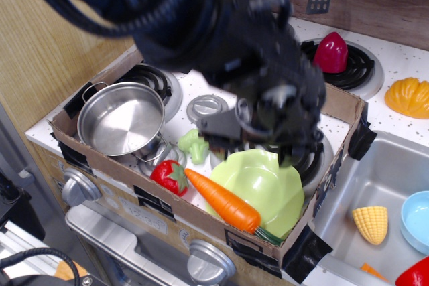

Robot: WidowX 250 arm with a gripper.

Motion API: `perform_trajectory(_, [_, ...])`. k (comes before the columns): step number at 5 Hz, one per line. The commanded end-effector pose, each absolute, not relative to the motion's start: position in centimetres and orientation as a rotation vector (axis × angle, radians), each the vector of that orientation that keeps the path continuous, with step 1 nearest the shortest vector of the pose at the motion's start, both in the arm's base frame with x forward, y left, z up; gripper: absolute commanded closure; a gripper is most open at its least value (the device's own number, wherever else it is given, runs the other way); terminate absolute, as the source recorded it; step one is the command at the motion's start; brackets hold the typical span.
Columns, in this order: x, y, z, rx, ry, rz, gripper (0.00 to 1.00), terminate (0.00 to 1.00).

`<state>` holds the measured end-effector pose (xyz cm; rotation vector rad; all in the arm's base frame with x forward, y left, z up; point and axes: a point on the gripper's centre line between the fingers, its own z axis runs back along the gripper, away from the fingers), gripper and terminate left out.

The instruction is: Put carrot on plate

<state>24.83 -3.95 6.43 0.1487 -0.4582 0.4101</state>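
Though the carrot (223, 200) lies across the plate (268, 189) rim near the tabletop's front edge, we cannot tell our blurred end effector's (268, 142) state; next, retreat.

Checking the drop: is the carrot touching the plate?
Touching. The only view shows the carrot lying across the plate's front-left rim, stem end overlapping it.
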Motion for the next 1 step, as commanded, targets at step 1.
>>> perform_trajectory(1, [27.96, -3.82, 14.13, 0.264, -0.442, 0.359, 0.00, 1.00])
